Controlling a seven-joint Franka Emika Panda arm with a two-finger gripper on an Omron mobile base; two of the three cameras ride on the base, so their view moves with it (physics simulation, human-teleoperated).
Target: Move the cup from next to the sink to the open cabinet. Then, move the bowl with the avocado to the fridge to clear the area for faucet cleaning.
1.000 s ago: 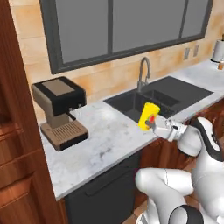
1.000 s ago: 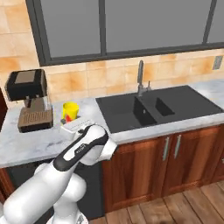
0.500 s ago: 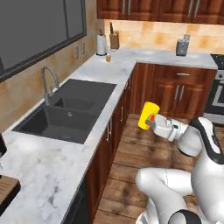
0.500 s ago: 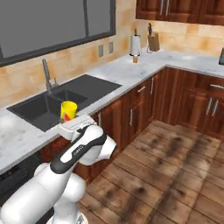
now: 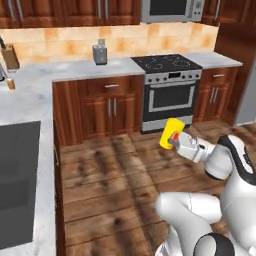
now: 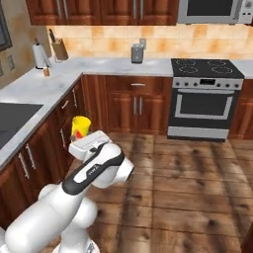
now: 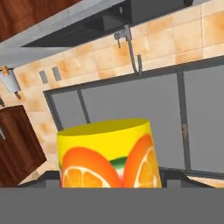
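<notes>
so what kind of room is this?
A home kitchen, rendered: a stove with a microwave above it, dark wooden cabinets under a marble counter, and a black sink.

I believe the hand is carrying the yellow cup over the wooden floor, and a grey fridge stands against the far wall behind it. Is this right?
Not quite. The hand does carry the cup over the wooden floor, but a stove, not a fridge, stands behind it in the left base view.

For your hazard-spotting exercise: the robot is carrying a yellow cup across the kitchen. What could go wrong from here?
1. The small yellow orange-printed cup sits tilted in the hand over the wooden floor; a slip would probably drop it there.
2. In the right base view the cup only looks close to the brown lower cabinets, but could clip them if it swung too near.
</notes>
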